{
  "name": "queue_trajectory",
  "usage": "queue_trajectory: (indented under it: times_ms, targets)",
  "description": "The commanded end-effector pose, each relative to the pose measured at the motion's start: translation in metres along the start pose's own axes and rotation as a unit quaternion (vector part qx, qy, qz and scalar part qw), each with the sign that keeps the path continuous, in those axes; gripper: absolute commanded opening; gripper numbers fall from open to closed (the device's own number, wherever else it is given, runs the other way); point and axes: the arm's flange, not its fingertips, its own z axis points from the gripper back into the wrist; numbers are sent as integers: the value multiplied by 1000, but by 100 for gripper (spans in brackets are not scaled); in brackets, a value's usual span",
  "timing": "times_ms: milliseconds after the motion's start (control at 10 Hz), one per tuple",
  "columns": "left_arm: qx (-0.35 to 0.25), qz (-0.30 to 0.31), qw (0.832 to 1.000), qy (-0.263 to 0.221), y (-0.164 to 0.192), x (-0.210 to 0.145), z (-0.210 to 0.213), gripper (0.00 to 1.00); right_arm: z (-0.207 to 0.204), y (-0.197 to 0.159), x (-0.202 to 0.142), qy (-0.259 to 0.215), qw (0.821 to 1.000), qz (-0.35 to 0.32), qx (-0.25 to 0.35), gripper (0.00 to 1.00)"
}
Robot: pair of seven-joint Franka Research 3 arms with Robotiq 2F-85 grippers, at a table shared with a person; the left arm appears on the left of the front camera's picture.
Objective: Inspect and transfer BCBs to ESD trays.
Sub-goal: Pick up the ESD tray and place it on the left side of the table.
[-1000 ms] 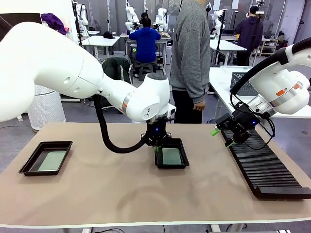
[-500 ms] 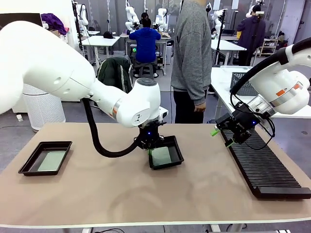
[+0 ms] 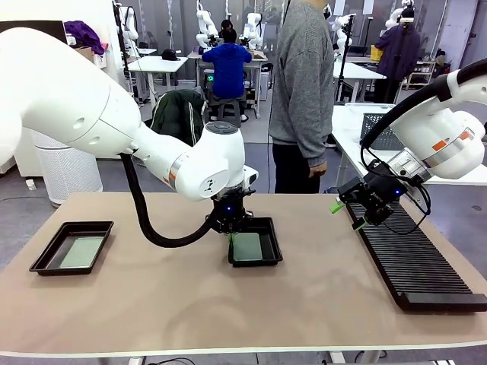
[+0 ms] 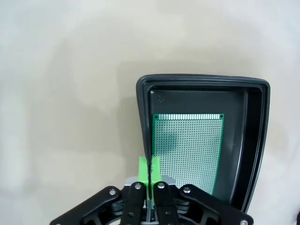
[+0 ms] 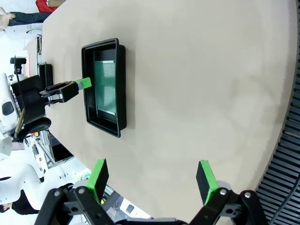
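- No brand name, label or readable print anywhere on the trays or boards.
- Landmark: shallow black rectangular plastic tray [image 3: 256,249] near the middle of the tan bench [image 3: 228,304].
- Inside that middle tray, flat on its floor: thin green perforated circuit board [image 4: 187,150], long axis along the tray's long axis, the edge with a row of contacts toward the tray's far short wall in the left wrist view.
- Middle tray's long axis roughly from the robot's side toward the person's side, slightly skewed.
- Left pincer [image 4: 150,180] clenched on the middle tray's long wall, green pads [image 4: 143,171] pressed together over the rim, at the tray's left side in the front view.
- Well left of the middle tray, near the bench's left end: second matching black tray [image 3: 72,247] with another green board [image 3: 82,251] lying flat inside, long axis along its tray.
- Right of the middle tray, well apart: right pincer [image 3: 346,215] released, jaws spread wide, nothing between them, above the far end of the long black slotted rack [image 3: 411,262].
- Beyond the middle tray, at the bench's far side: person in a grey sweater [image 3: 302,76], standing.
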Motion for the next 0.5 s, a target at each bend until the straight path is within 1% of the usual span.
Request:
queue_trajectory:
  times_ms: [0, 300, 400]
  targets:
    - [7, -2, 1000, 3, -4, 1, -3, 0, 0, 0, 0, -3, 1000, -1, -2, 100]
    - [7, -2, 1000, 3, -4, 1, -3, 0, 0, 0, 0, -3, 1000, -1, -2, 100]
    - [1, 0, 1000, 1, -1, 1, 0, 3, 0, 0, 0, -3, 1000, -1, -2, 100]
